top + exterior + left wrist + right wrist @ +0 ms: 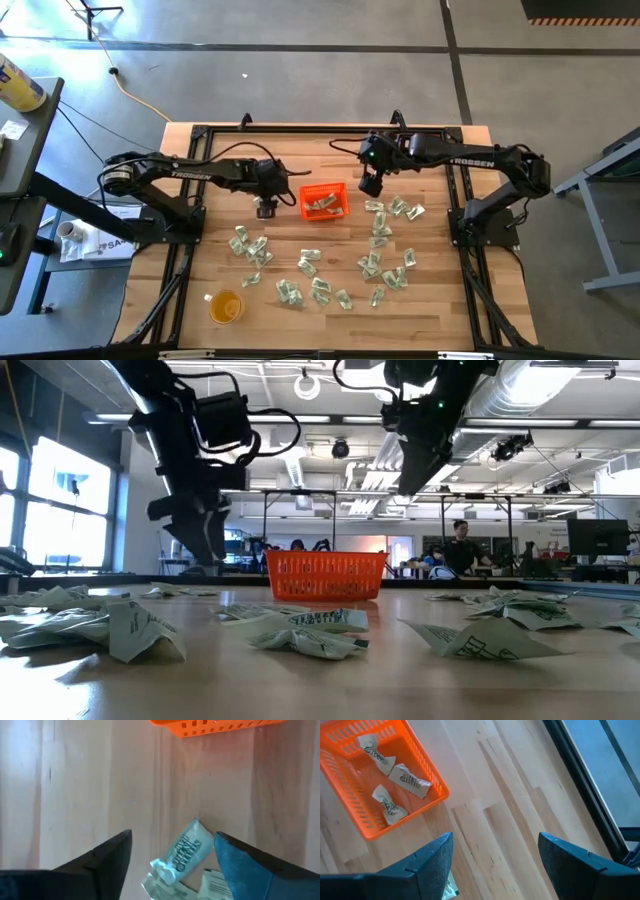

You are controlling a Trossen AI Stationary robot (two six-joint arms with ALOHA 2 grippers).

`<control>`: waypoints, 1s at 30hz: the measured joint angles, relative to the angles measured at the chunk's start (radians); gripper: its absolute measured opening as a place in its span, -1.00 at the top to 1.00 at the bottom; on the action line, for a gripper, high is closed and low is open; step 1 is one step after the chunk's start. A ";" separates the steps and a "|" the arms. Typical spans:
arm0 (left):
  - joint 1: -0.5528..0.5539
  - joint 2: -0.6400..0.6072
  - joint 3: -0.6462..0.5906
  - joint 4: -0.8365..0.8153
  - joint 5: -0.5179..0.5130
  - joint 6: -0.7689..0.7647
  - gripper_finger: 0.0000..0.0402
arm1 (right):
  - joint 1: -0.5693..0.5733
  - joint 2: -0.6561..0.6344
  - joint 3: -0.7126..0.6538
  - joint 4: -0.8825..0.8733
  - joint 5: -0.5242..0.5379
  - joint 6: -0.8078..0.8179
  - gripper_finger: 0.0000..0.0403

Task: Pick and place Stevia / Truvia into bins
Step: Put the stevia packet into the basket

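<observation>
A: Where does the left pincer (pixel 172 862) stand?

B: Spread wide, hanging above the tabletop (pixel 200 270) just to the left of the small square orange plastic bin (pixel 324 201), which sits toward the far edge, about midway across. From the wrist, a pale green and white paper sachet (pixel 181 854) shows between its fingers with a couple more beside it; whether that one is falling or lying flat, I cannot tell.

A: And the right pincer (pixel 492 860)?

B: Also spread, pinching nothing, hovering just right of the bin, which holds three sachets (pixel 409 781). The rest are scattered from level with the bin into the near half of the tabletop (pixel 385 262).

A: How will they handle?

B: Light, thin, crumpled and limp, I judge. They probably slide on wood, so pinch across a raised fold or the middle.
</observation>
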 joint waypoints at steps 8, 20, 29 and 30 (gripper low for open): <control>0.099 0.001 -0.059 0.027 0.167 0.019 -0.52 | -0.008 0.000 0.000 0.000 -0.021 -0.008 -0.40; 0.141 0.132 -0.061 0.098 0.255 0.026 -0.31 | -0.008 0.000 0.000 0.000 -0.024 0.026 -0.40; 0.140 0.135 -0.059 0.033 0.231 0.000 -0.02 | -0.008 0.000 0.000 -0.024 -0.032 0.056 -0.40; 0.140 0.135 -0.059 0.027 0.225 0.000 0.05 | -0.008 0.000 0.000 -0.025 -0.031 0.056 -0.40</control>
